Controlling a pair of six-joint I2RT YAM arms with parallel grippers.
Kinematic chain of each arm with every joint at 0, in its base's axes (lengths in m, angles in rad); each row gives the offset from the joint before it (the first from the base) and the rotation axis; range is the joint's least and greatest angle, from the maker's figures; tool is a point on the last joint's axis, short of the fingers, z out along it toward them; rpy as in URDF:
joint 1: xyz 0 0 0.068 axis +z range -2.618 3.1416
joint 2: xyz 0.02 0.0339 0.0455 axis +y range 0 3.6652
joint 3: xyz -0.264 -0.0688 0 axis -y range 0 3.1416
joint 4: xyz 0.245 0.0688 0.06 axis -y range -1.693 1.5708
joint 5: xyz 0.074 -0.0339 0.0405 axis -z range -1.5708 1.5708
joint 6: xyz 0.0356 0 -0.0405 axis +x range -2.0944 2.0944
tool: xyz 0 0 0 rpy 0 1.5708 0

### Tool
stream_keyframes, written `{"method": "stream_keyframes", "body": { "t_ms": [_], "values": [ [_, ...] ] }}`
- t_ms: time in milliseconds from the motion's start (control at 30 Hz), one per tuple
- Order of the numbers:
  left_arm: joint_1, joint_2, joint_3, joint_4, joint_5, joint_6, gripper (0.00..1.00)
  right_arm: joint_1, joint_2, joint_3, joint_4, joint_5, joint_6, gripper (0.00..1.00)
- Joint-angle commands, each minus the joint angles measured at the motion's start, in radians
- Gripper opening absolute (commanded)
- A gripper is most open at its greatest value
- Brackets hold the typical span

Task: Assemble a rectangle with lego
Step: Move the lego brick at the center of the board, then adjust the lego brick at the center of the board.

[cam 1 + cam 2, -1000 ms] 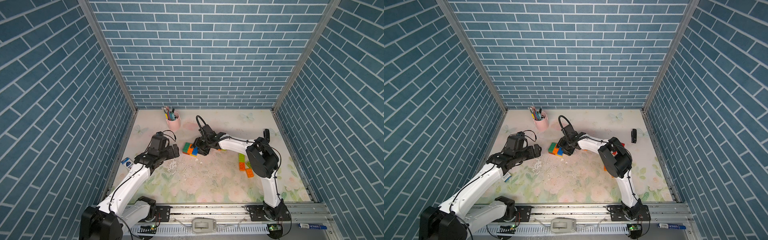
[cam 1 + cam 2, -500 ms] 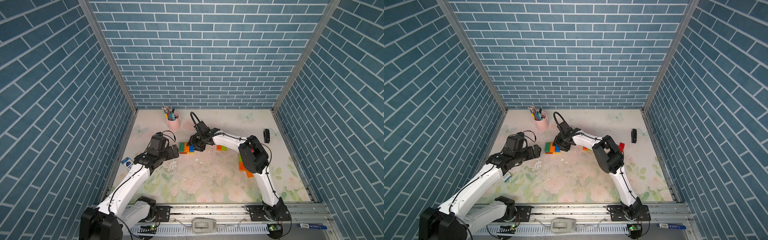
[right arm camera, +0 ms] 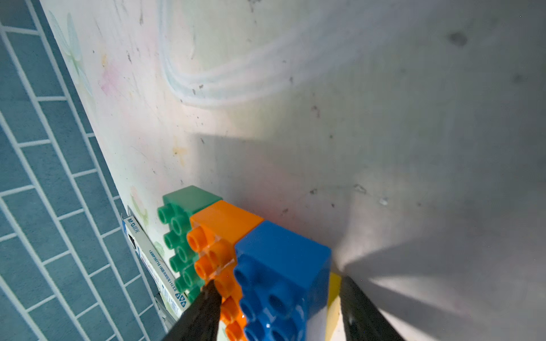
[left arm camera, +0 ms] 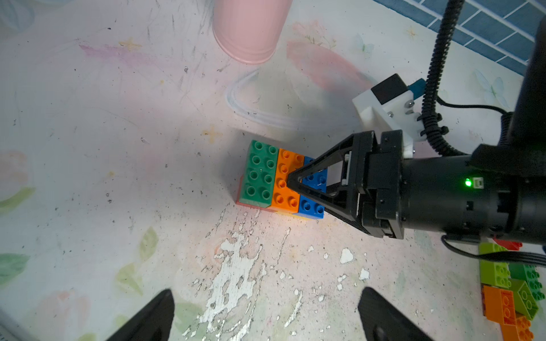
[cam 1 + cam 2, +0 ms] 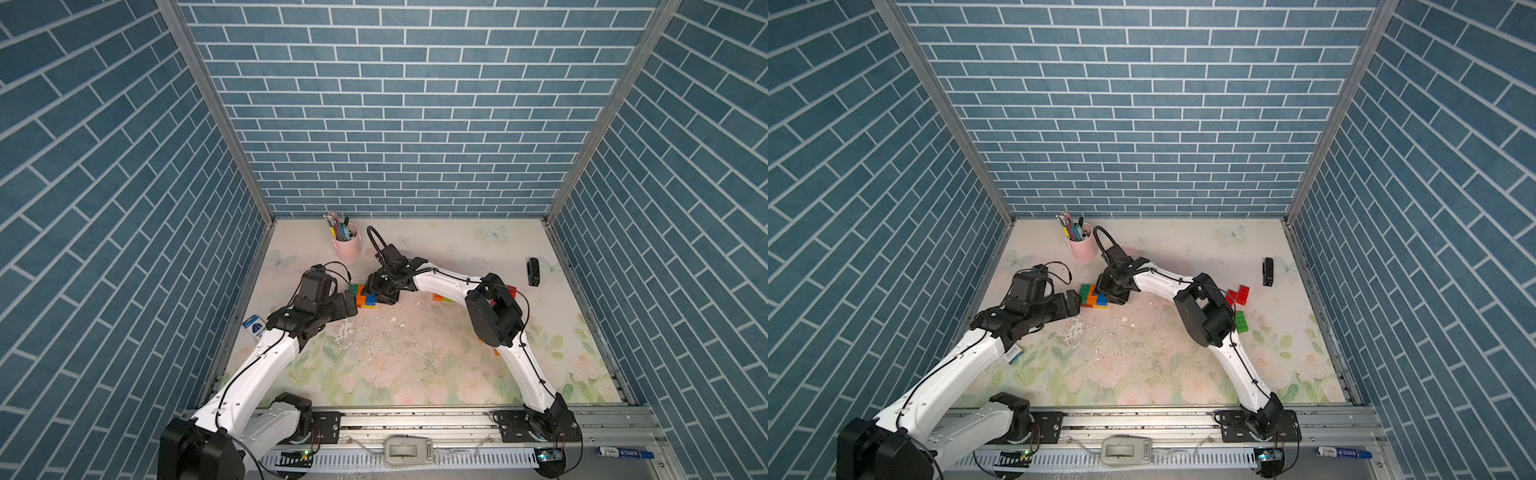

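The right end effector (image 3: 279, 283) stands astride the blue brick (image 3: 283, 257) with its jaws partly apart. One finger (image 3: 204, 307) rests on the studs at the seam with the orange brick (image 3: 224, 221). The other finger (image 3: 360, 310) comes down past the blue brick's outer end, where a strip of a yellow brick (image 3: 334, 298) from the layer below shows. Whether the fingers actually squeeze the blue brick cannot be told.

The blue brick, the orange brick and a green brick (image 3: 189, 199) sit side by side, touching, studs up. Together they form one small block on the worktop (image 5: 415, 365), toward its far left part and just in front of the pink cup (image 5: 347, 249) of pens.

The left end effector (image 4: 270, 319) hovers near the block on its green side, jaws wide open with nothing between them.

Well apart from the block, by the right arm's elbow, lie loose bricks (image 5: 1244, 294) in red, green, lime and orange. A small black object (image 5: 533, 272) lies near the right wall, and a little box (image 5: 253, 326) lies by the left wall.
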State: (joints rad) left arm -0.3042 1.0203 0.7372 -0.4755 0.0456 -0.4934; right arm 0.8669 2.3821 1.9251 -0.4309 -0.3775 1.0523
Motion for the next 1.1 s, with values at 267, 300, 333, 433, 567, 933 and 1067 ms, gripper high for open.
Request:
{"method": "stream_keyframes", "body": {
  "t_ms": [267,300,333,433,567,933,1067],
  "values": [
    [0.011,-0.032,0.006,-0.028,-0.043,-0.005,0.99,-0.007,-0.004,0.096,-0.095,-0.066,-0.116,0.64],
    [0.011,-0.046,0.005,-0.028,-0.056,-0.008,0.99,-0.016,-0.035,0.067,-0.094,-0.076,-0.130,0.66],
    [0.011,-0.059,0.003,-0.026,-0.067,-0.008,0.99,-0.027,-0.076,0.029,-0.093,-0.081,-0.143,0.67],
    [0.011,-0.108,-0.005,-0.016,-0.091,-0.002,0.99,-0.066,-0.260,-0.152,-0.074,-0.099,-0.192,0.70],
    [-0.027,-0.118,0.006,0.009,-0.102,0.030,0.99,-0.161,-0.528,-0.412,-0.141,-0.029,-0.278,0.70],
    [-0.523,0.314,0.071,0.321,-0.201,-0.026,0.99,-0.267,-0.555,-0.445,-0.367,0.393,-0.652,0.48],
    [-0.526,0.400,0.022,0.431,-0.113,-0.146,0.98,-0.267,-0.424,-0.326,-0.385,0.385,-0.726,0.52]
  ]
}}
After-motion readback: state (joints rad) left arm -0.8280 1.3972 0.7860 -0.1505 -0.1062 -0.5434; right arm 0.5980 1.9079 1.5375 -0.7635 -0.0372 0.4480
